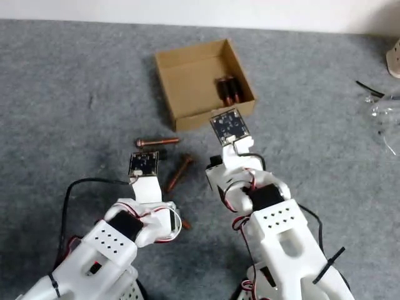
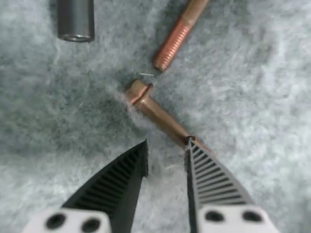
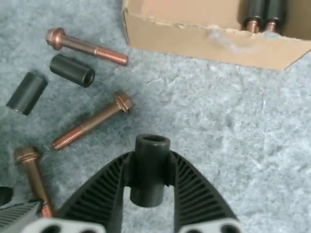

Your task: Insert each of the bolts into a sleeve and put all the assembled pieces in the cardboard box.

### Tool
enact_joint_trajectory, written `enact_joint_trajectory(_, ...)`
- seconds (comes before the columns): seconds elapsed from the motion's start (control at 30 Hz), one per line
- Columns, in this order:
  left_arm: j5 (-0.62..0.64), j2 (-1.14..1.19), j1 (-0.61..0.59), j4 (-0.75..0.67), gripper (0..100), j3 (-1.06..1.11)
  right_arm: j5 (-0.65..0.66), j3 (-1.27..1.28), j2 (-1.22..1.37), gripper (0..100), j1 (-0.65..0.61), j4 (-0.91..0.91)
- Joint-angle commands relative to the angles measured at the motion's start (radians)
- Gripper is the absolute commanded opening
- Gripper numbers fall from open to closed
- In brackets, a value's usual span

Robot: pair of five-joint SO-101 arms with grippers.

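Note:
My right gripper (image 3: 150, 160) is shut on a black sleeve (image 3: 148, 170), held upright just in front of the cardboard box (image 3: 214, 41). Two assembled pieces (image 3: 262, 14) lie inside the box (image 1: 200, 81). My left gripper (image 2: 167, 150) is open low over the carpet. A copper bolt (image 2: 155, 111) lies ahead of it, the shaft's end touching one fingertip (image 2: 192, 145). A second bolt (image 2: 172, 46) and a loose sleeve (image 2: 75, 19) lie beyond. The right wrist view shows three bolts (image 3: 87, 46) (image 3: 92, 121) (image 3: 31, 170) and two loose sleeves (image 3: 73, 70) (image 3: 26, 92).
Grey carpet covers the table. In the high view the left arm (image 1: 147, 187) and the right arm (image 1: 250, 194) stand close together, with bolts (image 1: 156, 142) (image 1: 179, 172) between them and the box. Cables and clear plastic (image 1: 381, 106) lie at the far right.

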Motion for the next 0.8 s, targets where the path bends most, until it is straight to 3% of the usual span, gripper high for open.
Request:
enact_joint_trajectory(0.0, 0.009, 0.001, -0.015, -0.044, 13, 0.002, 0.014, -0.005, -0.035, 0.4, 0.018, -0.033)
enact_joint_trajectory(0.77, 0.087, 0.007, -0.015, -0.075, 13, 0.024, 0.014, -0.005, -0.035, 0.4, 0.018, -0.033)
